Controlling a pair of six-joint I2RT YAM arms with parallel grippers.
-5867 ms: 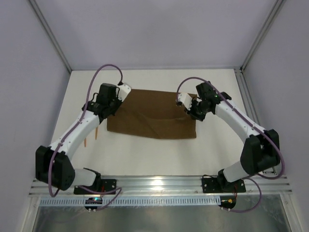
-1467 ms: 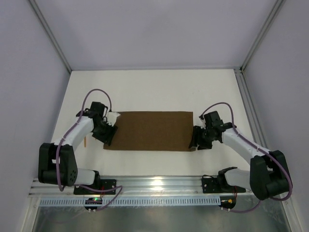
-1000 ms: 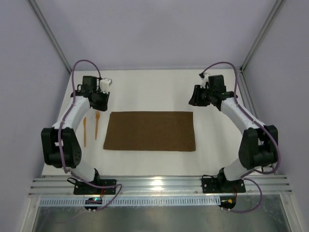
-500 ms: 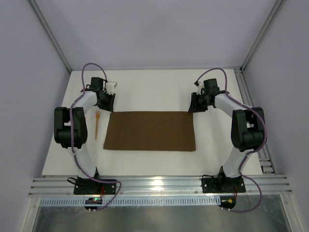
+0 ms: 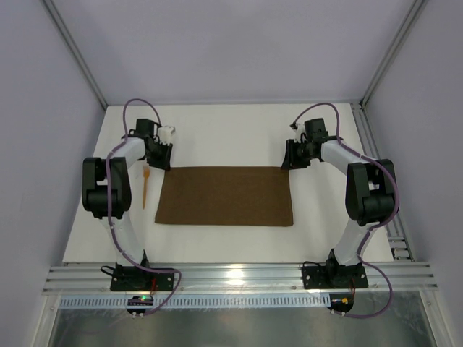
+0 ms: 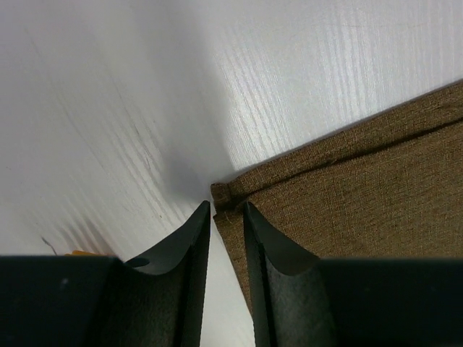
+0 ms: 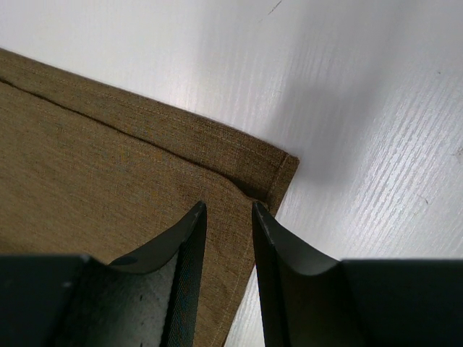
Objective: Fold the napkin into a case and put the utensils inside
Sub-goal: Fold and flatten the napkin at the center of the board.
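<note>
Brown cloth, doubled into a flat oblong, lies at the middle of the white table (image 5: 217,137): this is the napkin (image 5: 226,196), with one fold made and the case not yet formed. Both wrist views show the two layers, a hemmed upper edge sitting just inside the lower one at each far corner.

Your left gripper (image 6: 224,208) stands at the far left corner and your right gripper (image 7: 228,206) at the far right corner. Each is low over the cloth with its jaws a narrow way apart, and the corner lies at the mouth of the gap. The cloth is flat under both; nothing is lifted and neither pair looks clamped.

The symmetric placement is probably deliberate. If you take both far corners at once, you can carry the whole far edge over in one even fold without skewing the layers.

One orange-tan utensil (image 5: 145,189) lies on the table just left of the napkin, apart from it and beside the left arm. A second piece cannot be made out in the overhead view. Placed off the cloth, the utensil is out of the way of the folds until a case exists to receive it
</note>
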